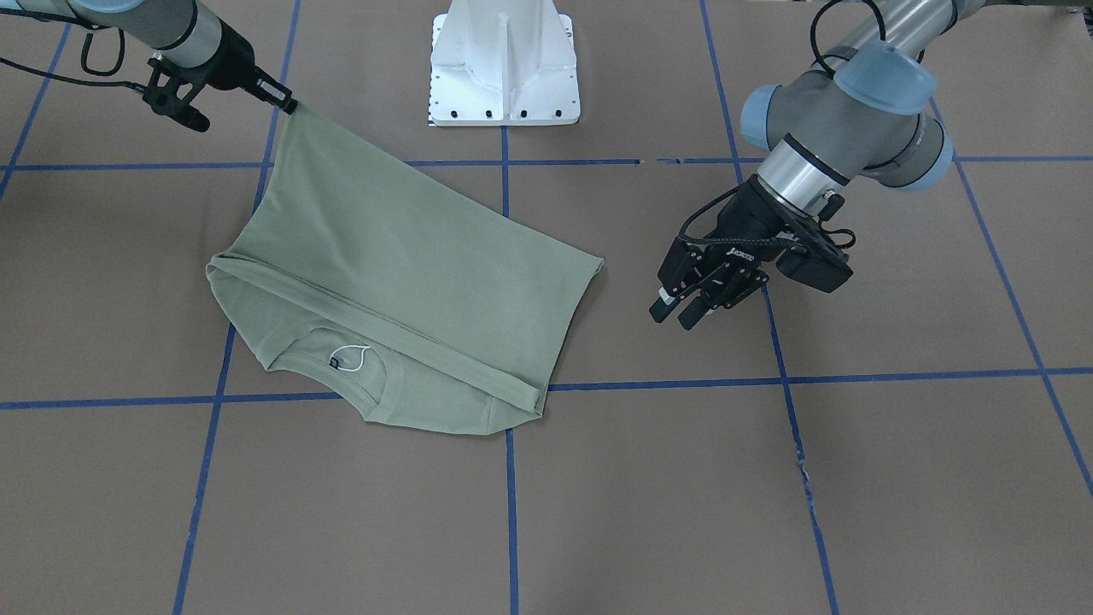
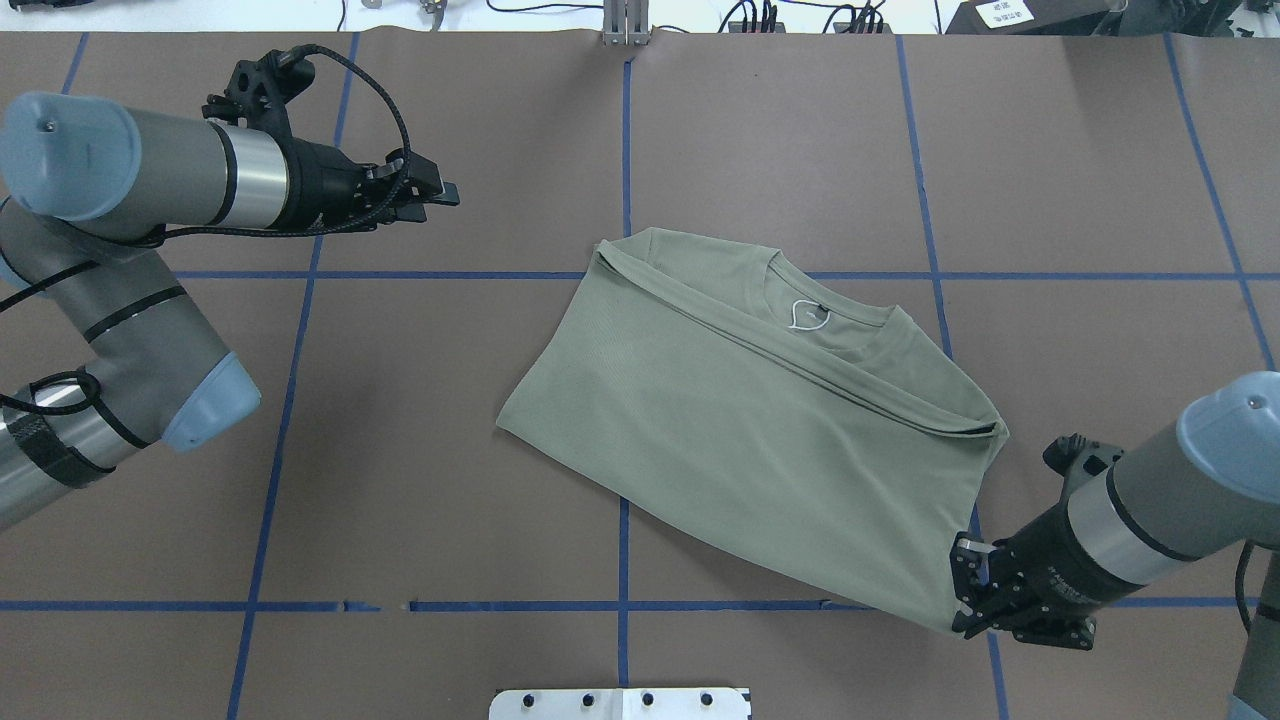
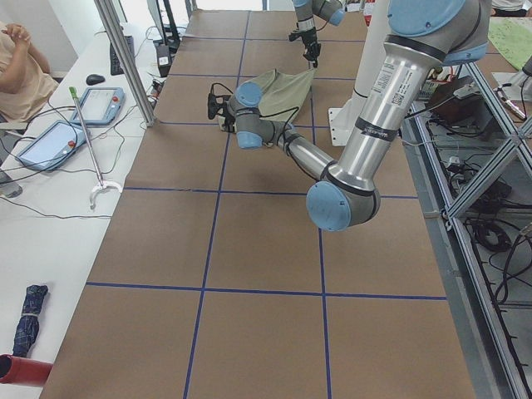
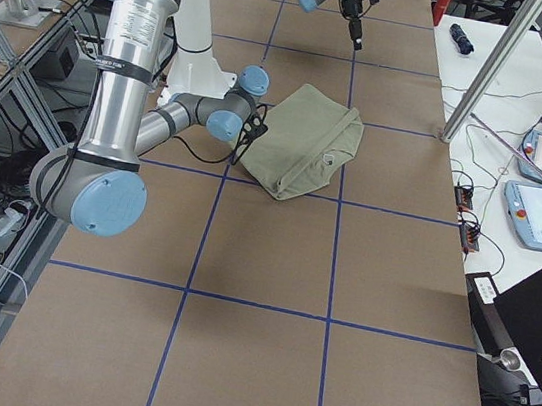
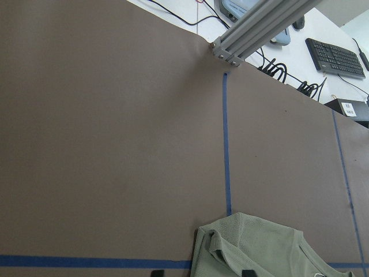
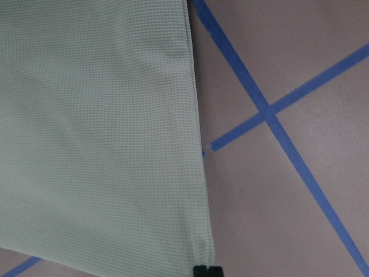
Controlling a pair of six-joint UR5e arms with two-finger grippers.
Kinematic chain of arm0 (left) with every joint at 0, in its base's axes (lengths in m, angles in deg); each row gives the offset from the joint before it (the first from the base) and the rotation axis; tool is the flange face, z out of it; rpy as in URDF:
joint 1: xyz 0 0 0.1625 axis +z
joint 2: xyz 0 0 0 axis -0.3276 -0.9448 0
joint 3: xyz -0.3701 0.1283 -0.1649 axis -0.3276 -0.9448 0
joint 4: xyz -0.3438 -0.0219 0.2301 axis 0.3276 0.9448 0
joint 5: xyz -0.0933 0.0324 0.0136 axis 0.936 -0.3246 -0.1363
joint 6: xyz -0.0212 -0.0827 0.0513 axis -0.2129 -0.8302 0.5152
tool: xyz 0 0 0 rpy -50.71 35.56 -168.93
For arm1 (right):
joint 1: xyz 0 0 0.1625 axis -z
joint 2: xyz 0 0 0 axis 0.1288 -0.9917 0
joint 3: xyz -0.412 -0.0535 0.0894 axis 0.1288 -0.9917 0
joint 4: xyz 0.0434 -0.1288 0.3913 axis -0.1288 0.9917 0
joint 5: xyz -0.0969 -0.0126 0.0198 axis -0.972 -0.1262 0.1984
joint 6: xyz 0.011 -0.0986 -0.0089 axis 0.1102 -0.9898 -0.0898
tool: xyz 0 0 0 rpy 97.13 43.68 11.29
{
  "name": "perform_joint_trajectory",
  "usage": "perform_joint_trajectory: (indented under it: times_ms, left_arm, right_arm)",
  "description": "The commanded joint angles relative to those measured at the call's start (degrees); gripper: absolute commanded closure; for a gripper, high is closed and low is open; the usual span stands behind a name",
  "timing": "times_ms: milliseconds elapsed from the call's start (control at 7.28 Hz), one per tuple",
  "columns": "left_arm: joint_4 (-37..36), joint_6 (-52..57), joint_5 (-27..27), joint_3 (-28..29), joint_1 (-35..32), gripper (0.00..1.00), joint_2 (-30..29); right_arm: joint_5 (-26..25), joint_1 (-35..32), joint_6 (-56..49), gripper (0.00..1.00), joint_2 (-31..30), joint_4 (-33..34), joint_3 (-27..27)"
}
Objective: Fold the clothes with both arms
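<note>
Your right arm (image 2: 1150, 520) comes in low from the near right corner of the overhead view, its forearm slanting towards the middle of the table (image 2: 450, 450). Its right hand (image 2: 972, 600) is pinched tight on one bottom corner of the shirt (image 2: 750, 420). In the front-facing view that corner is drawn up off the table into a point at the fingertips, and the cloth runs taut down from it. The right wrist camera shows the cloth's edge ending at a black fingertip at the bottom of its view.

Your left arm (image 2: 130, 180) is bent at the elbow, with its forearm lying level across the far left of the table. Its left hand (image 1: 673, 314) tilts down towards the table and points at the shirt's free side edge, near it but apart. The fingers stand parted with a gap between them, and they hold nothing.

The shirt is pale sage green and lies about mid-table, across the blue tape lines (image 2: 620, 606). It is folded over on itself into a rough four-sided shape. The ribbed neck (image 2: 830, 325) is on the side away from the robot's white pedestal (image 1: 504, 68), and the white loop (image 2: 808, 315) shows inside it. A doubled edge of cloth crosses the shirt just below the neck from side to side. The big panel below it is smooth, apart from the pull towards the held corner.
</note>
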Motion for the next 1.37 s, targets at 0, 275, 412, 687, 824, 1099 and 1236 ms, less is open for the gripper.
perform_joint_trajectory:
  times_ms: [0, 275, 412, 687, 824, 1099, 1236]
  left_arm:
    - [0.21, -6.74, 4.50, -0.89, 0.60, 0.43, -0.23]
    - [0.13, -11.24, 4.43, -2.21, 4.36, 0.39, -0.49]
    - [0.04, -11.34, 4.51, -3.00, 4.46, 0.39, -0.41]
    - [0.04, -11.34, 4.43, -2.83, 4.55, 0.39, -0.32]
    - [0.04, -11.34, 4.51, -3.00, 4.64, 0.39, -0.23]
    - [-0.49, -13.00, 3.64, -2.56, 6.82, 0.33, 0.47]
    - [-0.66, -17.28, 2.59, -2.65, 9.01, 0.31, 0.73]
  right_arm:
    - [0.04, 6.24, 5.76, 1.00, -0.10, -0.01, 1.68]
    - [-3.27, 11.95, 9.62, 1.00, -0.45, -0.01, 1.69]
    - [-6.69, 15.47, 12.51, 0.01, -0.28, -0.01, 1.78]
    - [-7.77, 19.52, 13.25, 0.00, -0.19, -0.01, 1.78]
    - [-10.39, 21.11, 13.25, 0.00, -0.27, -0.01, 1.78]
    - [-11.30, 12.75, 13.16, 0.00, 0.25, -0.01, 2.13]
    - [-11.38, 7.21, 12.81, 0.00, 2.34, -0.01, 1.09]
